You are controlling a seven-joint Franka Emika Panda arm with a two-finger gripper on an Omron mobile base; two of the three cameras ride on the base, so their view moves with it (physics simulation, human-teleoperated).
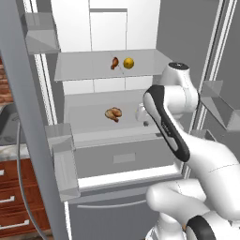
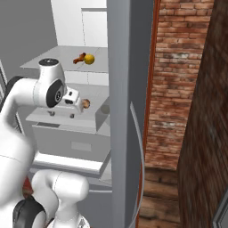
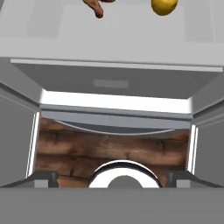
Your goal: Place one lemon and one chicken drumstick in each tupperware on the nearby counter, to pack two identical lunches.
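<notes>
Inside the open fridge, a chicken drumstick and a lemon lie on the upper shelf. Another drumstick lies on the lower shelf. My gripper hangs over the front of the lower shelf, pointing down, right of that drumstick. Its jaws stand open with nothing between them. The hand view has a drumstick and a lemon at its top edge. The counter peeks in at far left. The tupperware is out of view.
The fridge's left door with its bins stands open beside the arm. Its right door stands edge-on before a brick wall. A grey drawer sits under the lower shelf, above the wooden floor.
</notes>
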